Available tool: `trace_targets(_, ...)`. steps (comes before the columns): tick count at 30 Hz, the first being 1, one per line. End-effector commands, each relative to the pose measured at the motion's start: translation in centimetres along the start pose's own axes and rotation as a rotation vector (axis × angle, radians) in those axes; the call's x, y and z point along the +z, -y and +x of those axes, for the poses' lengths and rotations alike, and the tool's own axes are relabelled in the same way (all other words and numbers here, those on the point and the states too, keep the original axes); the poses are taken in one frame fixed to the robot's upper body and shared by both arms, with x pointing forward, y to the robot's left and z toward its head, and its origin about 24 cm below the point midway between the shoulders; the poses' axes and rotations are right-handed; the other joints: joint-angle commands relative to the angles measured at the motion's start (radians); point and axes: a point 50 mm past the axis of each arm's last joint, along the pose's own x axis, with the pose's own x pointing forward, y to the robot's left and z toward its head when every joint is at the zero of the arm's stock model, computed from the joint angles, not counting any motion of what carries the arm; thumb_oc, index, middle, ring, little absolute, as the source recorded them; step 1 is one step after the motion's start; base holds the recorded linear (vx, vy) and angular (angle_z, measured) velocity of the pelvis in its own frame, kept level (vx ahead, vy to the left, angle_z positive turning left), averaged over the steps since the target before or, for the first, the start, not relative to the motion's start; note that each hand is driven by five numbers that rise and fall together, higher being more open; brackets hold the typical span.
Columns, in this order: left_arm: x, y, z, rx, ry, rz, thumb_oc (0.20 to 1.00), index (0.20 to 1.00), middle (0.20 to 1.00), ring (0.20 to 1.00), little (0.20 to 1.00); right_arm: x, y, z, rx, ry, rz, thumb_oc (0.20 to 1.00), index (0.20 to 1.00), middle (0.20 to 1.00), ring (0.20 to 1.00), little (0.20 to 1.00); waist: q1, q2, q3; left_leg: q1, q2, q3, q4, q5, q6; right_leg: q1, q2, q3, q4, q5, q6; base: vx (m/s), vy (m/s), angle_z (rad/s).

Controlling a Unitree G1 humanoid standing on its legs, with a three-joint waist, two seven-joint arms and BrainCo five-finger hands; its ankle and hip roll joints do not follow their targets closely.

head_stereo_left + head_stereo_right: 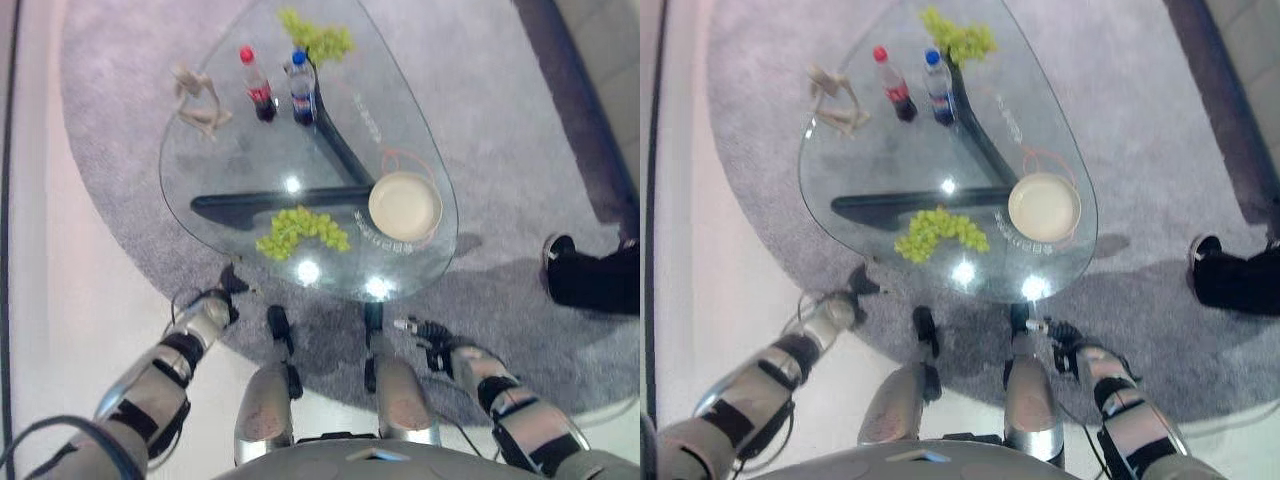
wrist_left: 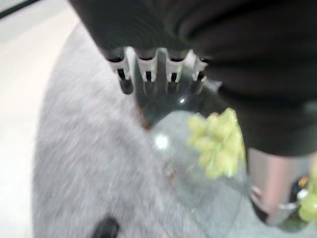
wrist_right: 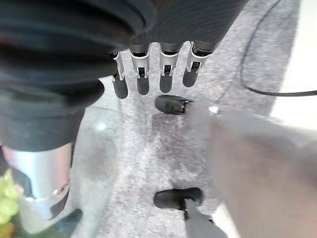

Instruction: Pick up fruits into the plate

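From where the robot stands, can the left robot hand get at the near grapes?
Probably yes. The left robot hand hangs open just off the table's near edge, and the near grapes lie beyond it with nothing between them.

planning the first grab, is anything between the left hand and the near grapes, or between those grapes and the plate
Nothing visible blocks either path. The left hand hangs off the table's near edge, with bare glass up to the near grapes. The plate sits beside them, only glass between. The bottles, wooden figure and far grapes stand further back.
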Motion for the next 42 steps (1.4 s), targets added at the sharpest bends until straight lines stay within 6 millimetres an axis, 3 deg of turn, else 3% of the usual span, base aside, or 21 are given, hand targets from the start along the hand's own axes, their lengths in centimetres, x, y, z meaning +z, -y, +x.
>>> trace_targets(1, 1.9, -2.6, 1.1, 0.102, 0.02, 0.079, 1.0, 1.0, 1.0, 1.0, 1.0, 1.8, 0.1, 0.3, -0.049, 0.015, 0.02, 1.0, 1.0, 1.0, 1.0, 1.0, 0.001, 0.008, 0.037, 0.016, -0.022, -0.055, 0.023, -0.163, -0.004, -0.051, 0.01, 0.003, 0.142, -0.152, -0.006, -0.07, -0.007, -0.12)
trace_targets(2, 2.6, -3.4, 1.4, 0.127, 0.032, 0.088, 1.0, 1.0, 1.0, 1.0, 1.0, 2.6, -0.6, 0.4, 0.016, 0.042, 0.071, 1.0, 1.0, 1.0, 1.0, 1.0, -0.002, 0.01, 0.047, 0.009, -0.024, -0.053, 0.023, -0.164, -0.003, -0.063, 0.01, 0.003, 0.147, -0.152, -0.009, -0.06, -0.004, -0.07)
trace_targets(4, 3.4, -3.8, 1.5, 0.162, 0.043, 0.095, 1.0, 1.0, 1.0, 1.0, 1.0, 2.2, -1.3, 0.6, 0.008, 0.047, 0.062, 1.0, 1.0, 1.0, 1.0, 1.0, -0.011, 0.013, 0.047, -0.026, -0.024, -0.051, 0.036, -0.162, -0.006, -0.102, 0.019, 0.015, 0.161, -0.154, -0.01, -0.05, 0.021, -0.06)
trace_targets(11, 4.2, -4.7, 1.8, 0.207, 0.038, 0.113, 1.0, 1.0, 1.0, 1.0, 1.0, 1.3, -0.9, 0.4, 0.001, 0.063, 0.05, 1.0, 1.0, 1.0, 1.0, 1.0, -0.035, 0.016, 0.047, -0.058, -0.024, -0.038, 0.049, -0.163, -0.004, -0.148, 0.023, 0.03, 0.177, -0.151, -0.01, -0.01, 0.019, -0.11)
trace_targets(12, 5.3, -6.9, 2.2, 0.278, 0.016, 0.164, 1.0, 1.0, 1.0, 1.0, 1.0, 1.5, -0.7, 0.1, -0.004, 0.118, 0.04, 1.0, 1.0, 1.0, 1.0, 1.0, -0.072, 0.003, 0.047, -0.114, -0.021, -0.017, 0.081, -0.163, -0.005, -0.21, 0.032, 0.05, 0.194, -0.145, -0.013, -0.03, 0.011, -0.02)
trace_targets(13, 5.3, -6.9, 2.2, 0.278, 0.016, 0.164, 1.0, 1.0, 1.0, 1.0, 1.0, 1.5, -0.7, 0.1, -0.004, 0.118, 0.04, 1.0, 1.0, 1.0, 1.0, 1.0, -0.072, 0.003, 0.047, -0.114, -0.021, -0.017, 0.081, -0.163, -0.005, -0.21, 0.032, 0.05, 0.194, -0.145, -0.013, -0.05, -0.01, -0.21)
trace_targets(16, 6.1, -9.4, 2.4, 0.376, -0.041, 0.212, 1.0, 1.0, 1.0, 1.0, 1.0, 2.9, -1.4, 0.1, -0.003, 0.197, 0.053, 1.0, 1.0, 1.0, 1.0, 1.0, -0.099, -0.022, 0.047, -0.184, -0.016, -0.003, 0.127, -0.167, -0.01, -0.28, 0.042, 0.06, 0.219, -0.143, -0.019, -0.05, -0.073, -0.33)
trace_targets(26, 5.9, -10.8, 2.3, 0.469, -0.13, 0.203, 1.0, 1.0, 1.0, 1.0, 1.0, 3.7, -2.8, 0.1, 0.023, 0.248, 0.106, 1.0, 1.0, 1.0, 1.0, 1.0, -0.123, -0.048, 0.047, -0.251, 0.004, 0.017, 0.127, -0.147, -0.024, -0.363, 0.062, 0.07, 0.237, -0.139, -0.02, -0.02, -0.062, -0.09)
trace_targets(33, 6.7, -12.6, 2.3, 0.499, -0.157, 0.337, 1.0, 1.0, 1.0, 1.0, 1.0, 4.7, -3.1, 0.0, 0.035, 0.289, 0.168, 1.0, 1.0, 1.0, 1.0, 1.0, -0.14, -0.063, 0.047, -0.307, 0.013, 0.023, 0.144, -0.135, -0.035, -0.42, 0.075, 0.073, 0.255, -0.134, -0.022, -0.01, -0.049, 0.0)
trace_targets(42, 6.4, -12.7, 2.1, 0.53, -0.19, 0.546, 1.0, 1.0, 1.0, 1.0, 1.0, 5.2, -3.0, -0.2, 0.051, 0.336, 0.218, 1.0, 1.0, 1.0, 1.0, 1.0, -0.147, -0.065, 0.047, -0.367, 0.009, 0.019, 0.184, -0.139, -0.036, -0.474, 0.077, 0.082, 0.289, -0.141, -0.025, 0.0, -0.004, 0.0)
